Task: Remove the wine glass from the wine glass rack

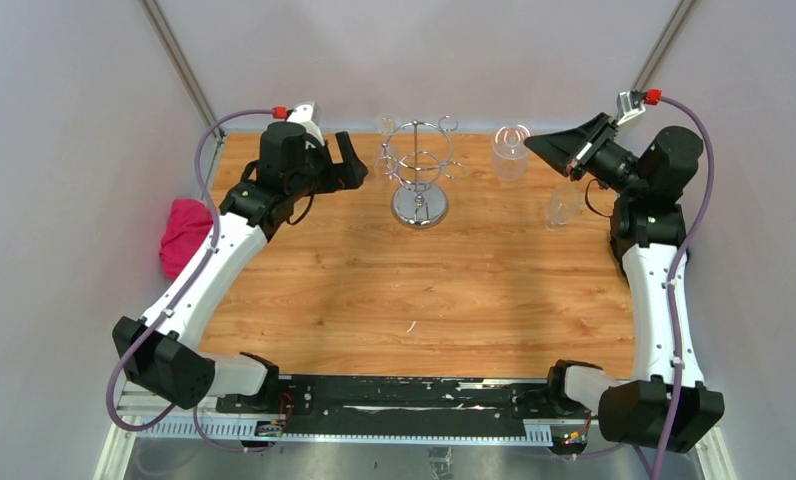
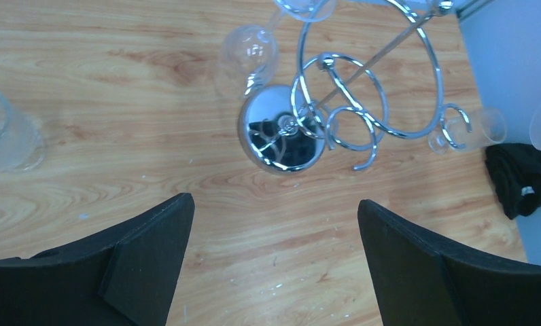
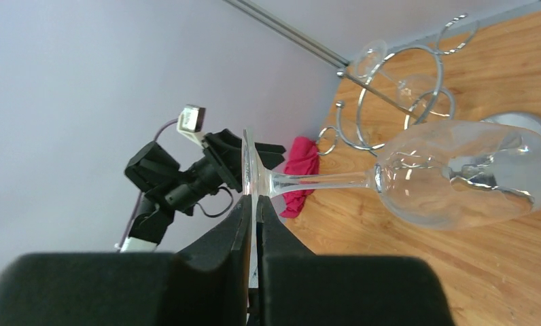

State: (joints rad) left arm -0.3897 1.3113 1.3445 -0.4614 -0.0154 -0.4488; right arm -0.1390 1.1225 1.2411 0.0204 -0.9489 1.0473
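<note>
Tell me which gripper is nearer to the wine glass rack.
Left. The left gripper is open just beside the wine glass rack; the right gripper is farther off opposite, shut on a wine glass.

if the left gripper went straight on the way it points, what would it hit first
Probably the rack: it sits dead ahead between the open fingers of the left gripper, its wire loops nearest by the look of it, though depth is hard to judge.
</note>
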